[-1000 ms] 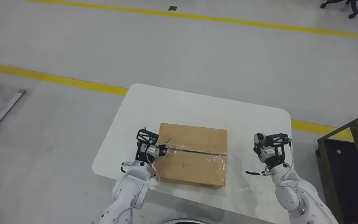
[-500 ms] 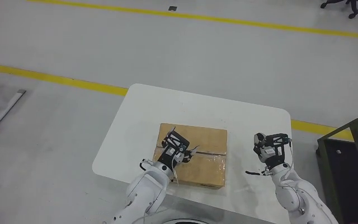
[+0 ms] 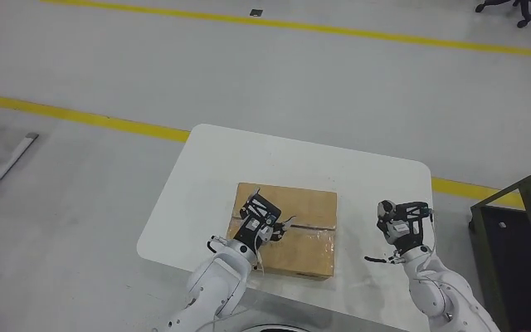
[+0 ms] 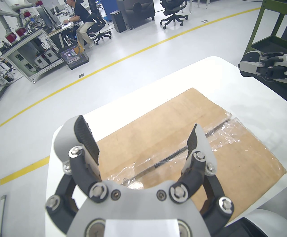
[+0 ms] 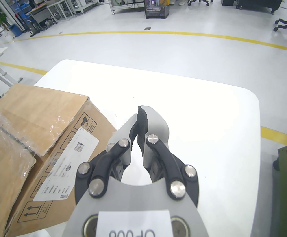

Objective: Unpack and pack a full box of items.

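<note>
White worktop is ringed by yellow-lined floor; the box is overhung by spread, empty left fingers, flanked by closed, empty right fingers.

Site: robotics lab on an open industrial floor.
From my remote station I identify it by the pale coated floor marked with yellow lane lines, frame workbenches loaded with equipment, a lit computer tower under one, rolling office chairs, and a red-jointed robot arm at the benches.
</note>
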Tool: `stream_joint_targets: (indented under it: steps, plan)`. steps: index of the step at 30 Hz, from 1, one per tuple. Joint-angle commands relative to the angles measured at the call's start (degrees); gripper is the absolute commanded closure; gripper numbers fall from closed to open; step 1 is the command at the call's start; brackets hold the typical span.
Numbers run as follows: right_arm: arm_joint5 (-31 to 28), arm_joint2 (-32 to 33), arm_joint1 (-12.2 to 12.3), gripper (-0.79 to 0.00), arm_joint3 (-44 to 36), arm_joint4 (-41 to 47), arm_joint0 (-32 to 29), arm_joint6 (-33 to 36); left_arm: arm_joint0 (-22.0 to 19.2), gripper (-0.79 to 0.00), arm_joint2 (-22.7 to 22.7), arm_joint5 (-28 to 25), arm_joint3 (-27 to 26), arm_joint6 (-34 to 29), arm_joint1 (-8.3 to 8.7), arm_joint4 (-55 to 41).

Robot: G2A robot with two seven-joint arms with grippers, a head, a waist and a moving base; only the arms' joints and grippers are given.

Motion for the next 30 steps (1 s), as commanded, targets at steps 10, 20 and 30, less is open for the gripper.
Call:
stream_joint_targets:
  steps: [10, 20, 30]
  plan:
    - [0.4, 2.9, -0.1, 0.000, -1.6, -0.4, -1.6, 0.7, -7.8, -0.785, 11.7, -4.4, 5.4, -5.2, -1.97, 2.6]
    - [0.7, 4.7, -0.3, 0.000, -2.2, 0.0, -3.4, 0.3, -11.6, -0.785, 16.6, -4.8, 10.6, -9.6, -3.71, 0.5]
    - [0.8, 5.5, -0.6, 0.000, -2.8, 0.1, -4.8, -0.1, -11.6, -0.785, 16.6, -4.8, 10.6, -9.6, -3.71, 0.5]
